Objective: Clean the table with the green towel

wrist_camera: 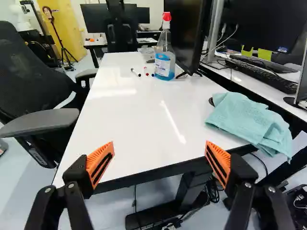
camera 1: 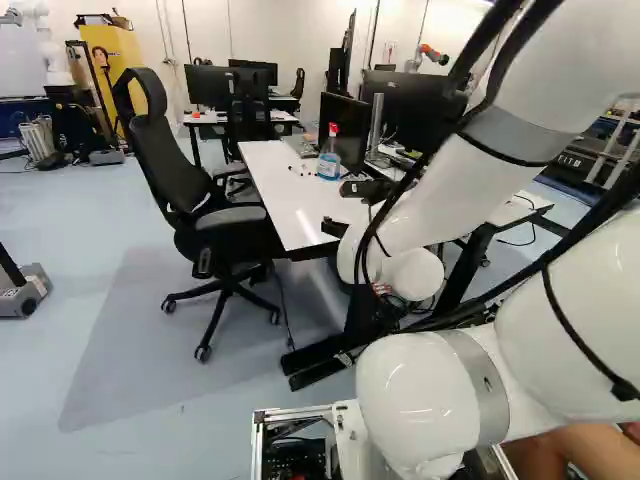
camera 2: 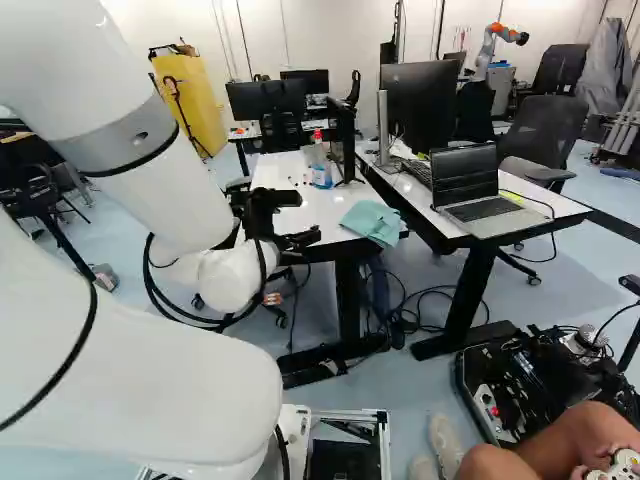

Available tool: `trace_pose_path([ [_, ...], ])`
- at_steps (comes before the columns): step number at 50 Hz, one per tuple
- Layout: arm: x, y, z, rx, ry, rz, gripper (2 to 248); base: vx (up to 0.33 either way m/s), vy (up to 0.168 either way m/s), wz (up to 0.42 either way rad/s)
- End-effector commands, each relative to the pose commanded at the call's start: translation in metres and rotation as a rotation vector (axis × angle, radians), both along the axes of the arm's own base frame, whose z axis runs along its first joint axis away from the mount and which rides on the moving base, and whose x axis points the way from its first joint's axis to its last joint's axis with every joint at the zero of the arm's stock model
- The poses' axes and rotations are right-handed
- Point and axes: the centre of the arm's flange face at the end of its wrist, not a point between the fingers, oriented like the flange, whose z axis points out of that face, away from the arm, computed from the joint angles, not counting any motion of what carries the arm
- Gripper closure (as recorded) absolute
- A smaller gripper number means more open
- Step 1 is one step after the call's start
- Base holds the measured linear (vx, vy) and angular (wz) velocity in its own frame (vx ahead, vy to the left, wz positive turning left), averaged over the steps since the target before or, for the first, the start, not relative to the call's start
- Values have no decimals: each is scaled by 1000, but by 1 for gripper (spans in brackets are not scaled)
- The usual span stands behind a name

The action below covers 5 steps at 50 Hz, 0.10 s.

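In the right base view my gripper (camera 2: 300, 218) hangs over the near edge of the white table (camera 2: 278, 172), to the left of the green towel (camera 2: 372, 222). The wrist view shows the gripper (wrist_camera: 160, 155) open, its two orange-padded fingers wide apart with nothing between them. The tabletop (wrist_camera: 129, 115) stretches away ahead of the fingers. Crumpled, the light blue-green towel (wrist_camera: 249, 120) lies at the table's near right corner, beyond one finger and off to its side, and part of it droops over the edge. The gripper does not touch it.
A spray bottle (wrist_camera: 164, 60) with blue liquid stands farther back, beside pens (wrist_camera: 136, 72) and a monitor (wrist_camera: 183, 33). A black office chair (camera 1: 190, 170) flanks the table's left side. On the adjoining desk sits a laptop (camera 2: 480, 190). Another robot (camera 2: 490, 50) stands behind.
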Motion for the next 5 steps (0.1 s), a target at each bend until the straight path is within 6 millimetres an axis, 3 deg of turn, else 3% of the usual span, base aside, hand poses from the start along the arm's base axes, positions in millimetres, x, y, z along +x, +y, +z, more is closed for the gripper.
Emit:
trace_pose_path([
  [5, 0, 0, 0, 0, 0, 0, 3, 0, 0, 0],
])
